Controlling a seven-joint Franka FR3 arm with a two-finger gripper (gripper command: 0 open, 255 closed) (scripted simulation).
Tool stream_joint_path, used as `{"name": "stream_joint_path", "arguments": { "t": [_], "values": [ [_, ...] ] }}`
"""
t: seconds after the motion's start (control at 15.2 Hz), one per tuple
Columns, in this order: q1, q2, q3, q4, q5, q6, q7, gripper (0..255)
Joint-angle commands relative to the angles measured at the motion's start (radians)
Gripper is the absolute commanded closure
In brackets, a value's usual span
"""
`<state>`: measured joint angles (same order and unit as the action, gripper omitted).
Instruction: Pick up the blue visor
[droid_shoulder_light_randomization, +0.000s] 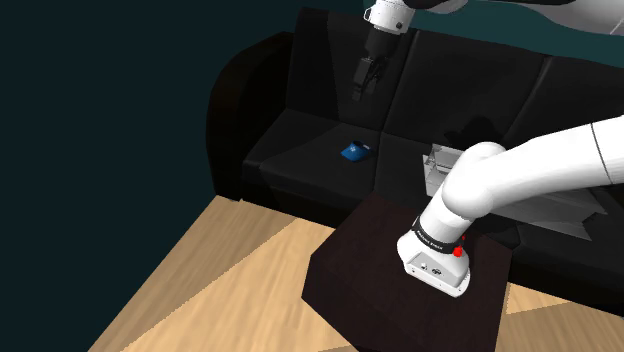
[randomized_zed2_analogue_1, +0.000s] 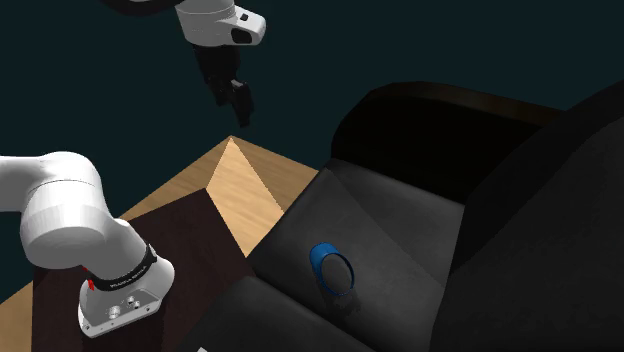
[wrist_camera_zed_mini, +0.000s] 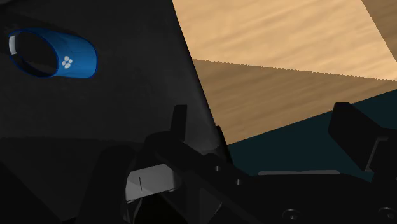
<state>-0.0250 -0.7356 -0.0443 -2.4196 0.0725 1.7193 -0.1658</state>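
1. Claw state. My claw (droid_shoulder_light_randomization: 368, 78) is wide open. The two black fingers (wrist_camera_zed_mini: 180, 127) stand well apart and hold nothing. The gap between them looks onto wooden floor (wrist_camera_zed_mini: 280, 57) and a strip of dark teal wall.

2. Claw position. The claw hangs in the air over the dark sofa (droid_shoulder_light_randomization: 290, 140), fingers pointing downward, with no contact to any surface.

3. Target position. The blue visor (droid_shoulder_light_randomization: 354, 151) lies on the sofa's seat cushion, below the claw and well apart from it. In the wrist view it sits outside the finger gap, beyond the finger that overlaps the sofa. It is a closed blue band (a small mark of white dots shows on its outer face), and its opening is turned towards my wrist camera. Nothing touches it but the cushion.

4. Surroundings. The edge of the seat cushion runs beneath the claw, with sofa on the visor's side and bare floor on the other. My stand (droid_shoulder_light_randomization: 380, 280), a dark box, sits on that floor close to the sofa front.
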Motion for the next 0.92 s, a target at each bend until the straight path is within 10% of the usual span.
{"name": "stream_joint_path", "arguments": {
  "t": [0.0,0.86],
  "values": [
    [0.000,0.000,0.000,0.000,0.000,0.000,0.000,0],
    [-0.041,0.255,-0.355,-0.087,0.074,0.286,-0.370,0]
  ]
}}
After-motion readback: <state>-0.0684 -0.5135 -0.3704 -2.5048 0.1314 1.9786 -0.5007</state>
